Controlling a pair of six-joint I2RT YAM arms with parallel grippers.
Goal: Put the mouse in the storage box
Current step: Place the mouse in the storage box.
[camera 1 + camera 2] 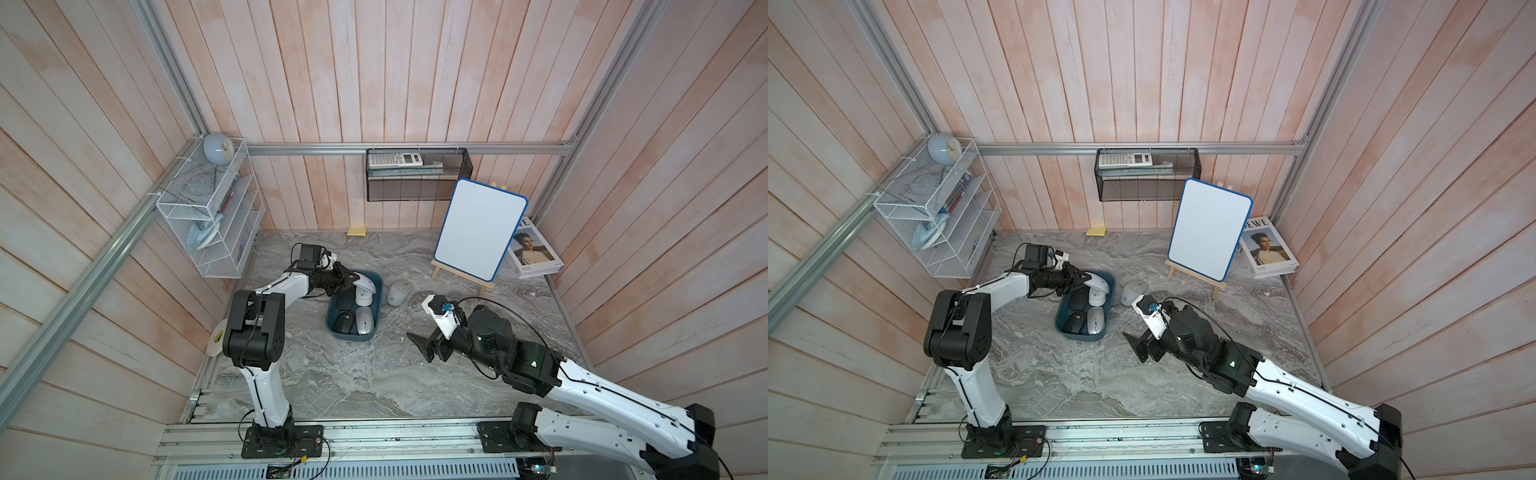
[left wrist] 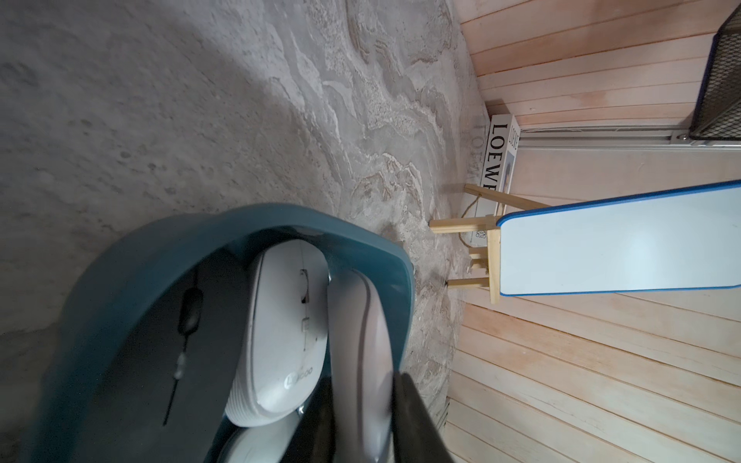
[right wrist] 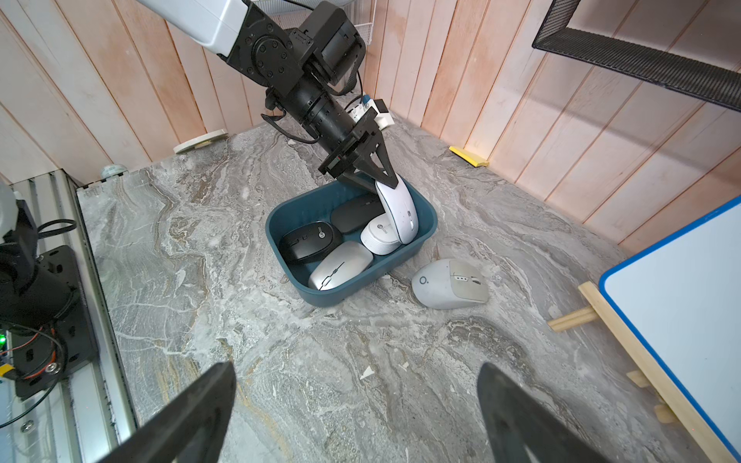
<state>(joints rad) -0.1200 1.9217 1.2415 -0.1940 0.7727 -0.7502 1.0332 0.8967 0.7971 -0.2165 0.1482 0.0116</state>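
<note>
Fingers (image 3: 379, 160), left gripper (image 3: 381, 182): clamped across the rear of the white mouse (image 3: 399, 212), one to each flank; confirmed gripping in the left wrist view.

Held item: hung straight ahead of those fingertips, long axis in line with them and sloping downward, nose lowest; stood on edge, not flat. Rested nose-down inside the storage box (image 3: 345, 298), at the box end directly under the fingers, against or just beside a small white mouse (image 3: 377, 238) (wall contact not discernible).

Lodged already, below and beyond the fingertips: dark mouse (image 3: 355, 214), black mouse (image 3: 310, 240), silver mouse (image 3: 341, 264); lay flat on the box floor.

Fingers, right gripper (image 3: 357, 366): spread wide, nothing between; hovered over the table (image 3: 240, 280), well apart from the box.

Outstanding: grey mouse (image 3: 449, 284), flat on the table, outside and just beside the box wall; lay farther from the right fingers than from the left, long axis crosswise to their reach.

Judged next: release in place; reckoned likely to topple sideways onto its neighbours.
</note>
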